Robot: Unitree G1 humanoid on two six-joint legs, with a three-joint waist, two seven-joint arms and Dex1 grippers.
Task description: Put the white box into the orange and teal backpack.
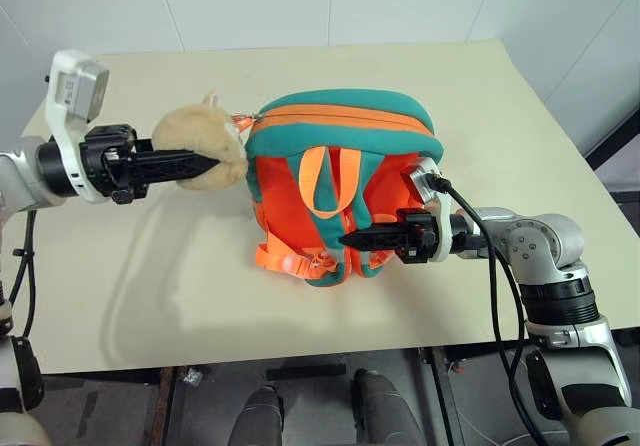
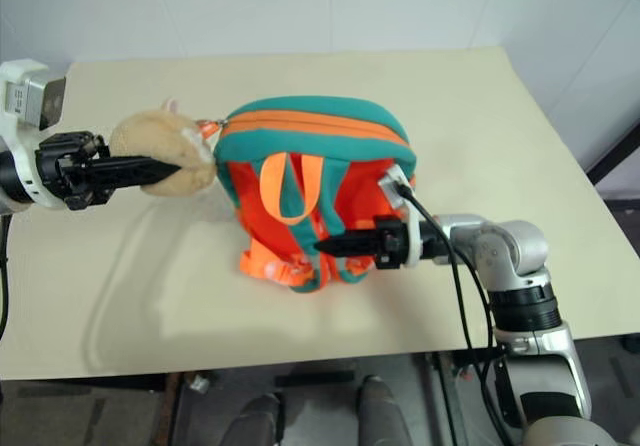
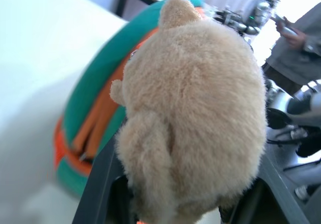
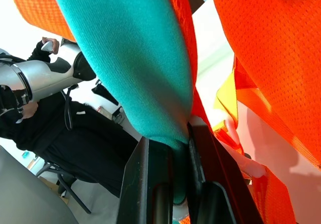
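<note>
Standing mid-table [image 1: 120, 306], one orange and teal backpack [image 1: 340, 156]: right gripper [image 1: 350, 238] pinches its teal strap, left gripper [image 1: 210, 162] clamps one plush bear [image 1: 200, 136].

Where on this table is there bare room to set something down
Bare table between the backpack and the edge on the robot's right, and along the far edge behind it. Crowded: the left gripper clamps the plush bear; the right gripper pinches the shoulder straps.

The orange and teal backpack [image 1: 340, 181] has a teal top panel crossed by an orange zipper band, bright orange mesh sides, and orange straps [image 1: 322, 181] edged in teal. The plush bear toy [image 1: 200, 141] is tan and white, fuzzy all over. The desk [image 1: 520, 116] is pale cream, without pattern.
</note>
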